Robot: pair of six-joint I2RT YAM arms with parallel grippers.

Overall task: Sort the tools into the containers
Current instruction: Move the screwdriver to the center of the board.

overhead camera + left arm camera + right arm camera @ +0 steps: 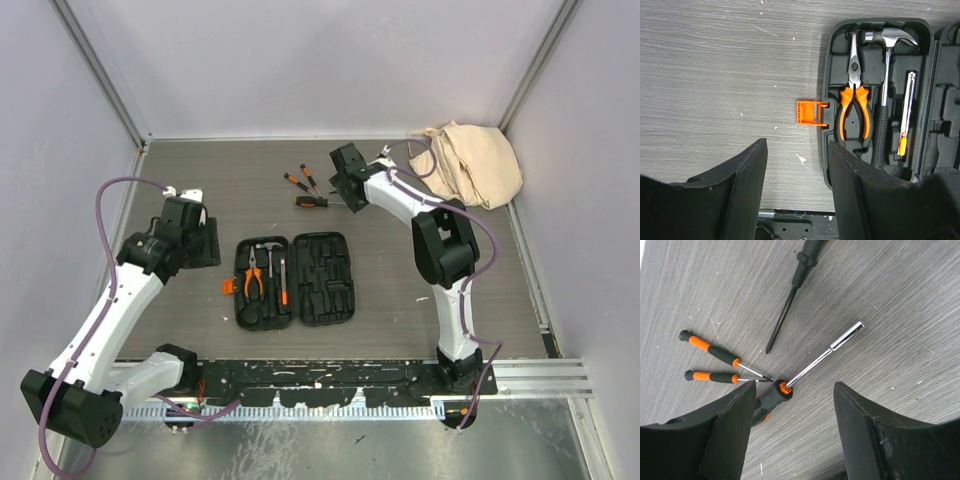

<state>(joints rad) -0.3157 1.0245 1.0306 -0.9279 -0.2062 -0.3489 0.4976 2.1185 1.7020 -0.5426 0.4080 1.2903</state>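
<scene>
The black clamshell tool case [322, 280] lies open at the table's middle, its orange latch [229, 287] on the left. Its left half holds orange-handled pliers [855, 100], a hammer [887, 47] and a slim silver tool with an orange tip [906, 117]. Loose at the back lie a bit driver [812, 362], two small orange-and-black screwdrivers [712, 350] and a black screwdriver [790, 297]. My right gripper [795, 390] is open and empty just above the bit driver's handle. My left gripper [797, 147] is open and empty, left of the case near the latch [807, 112].
A beige cloth bag [470, 160] sits in the back right corner. Grey walls close the table on three sides. A black mounting rail [320, 375] runs along the near edge. The case's right half [325, 262] shows bare moulded slots.
</scene>
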